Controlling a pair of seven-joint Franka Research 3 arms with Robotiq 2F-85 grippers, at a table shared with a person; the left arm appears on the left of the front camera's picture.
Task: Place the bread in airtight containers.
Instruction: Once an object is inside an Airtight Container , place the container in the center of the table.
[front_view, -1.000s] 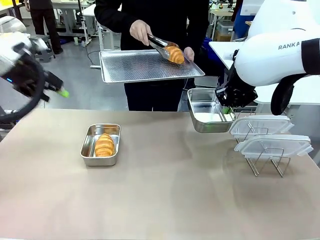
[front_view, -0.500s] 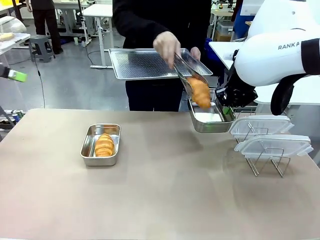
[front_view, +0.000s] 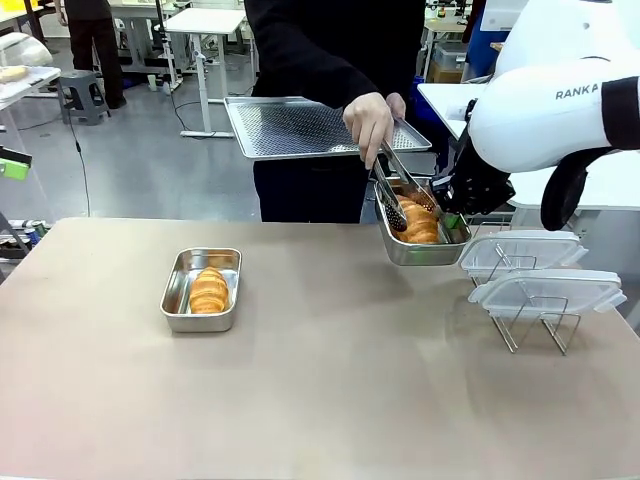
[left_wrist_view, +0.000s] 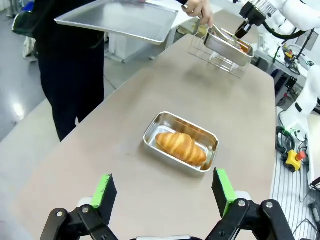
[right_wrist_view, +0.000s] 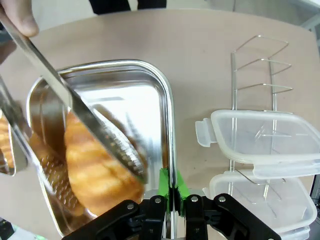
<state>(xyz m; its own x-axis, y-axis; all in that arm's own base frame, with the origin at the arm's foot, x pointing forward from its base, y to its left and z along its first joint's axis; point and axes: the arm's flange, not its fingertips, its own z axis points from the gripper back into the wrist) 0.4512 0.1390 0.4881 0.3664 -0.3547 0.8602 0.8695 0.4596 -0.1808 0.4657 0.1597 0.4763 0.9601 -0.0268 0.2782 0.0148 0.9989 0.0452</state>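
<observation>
The bread first: the second croissant is inside the steel tub that my right end effector pinches tight by one rim, holding it above the far right of the desk. The person's hand has the tongs around it (whether they've let go, I can't say). From my right wrist it sits just past my fingertips, off to one side of the pinched rim, with its long axis roughly along the tub's length and a little skewed. It's golden-brown, ridged and glossy, and fits the tub with plenty of room to spare.

The first croissant lies in the other tub, flat on the desk toward my left. My left end effector hangs wide open and empty, well back from it. From that wrist the tub is straight ahead, and the croissant runs crosswise along its length. So the left arm is nearer that one, and the right already has its own.

My guess is that what counts next is on the right: the clear lids rest on the wire rack just beside the held tub. That tub probably needs setting down level before any lid goes on. The perforated tray is in the person's other hand, with no bread on it.
</observation>
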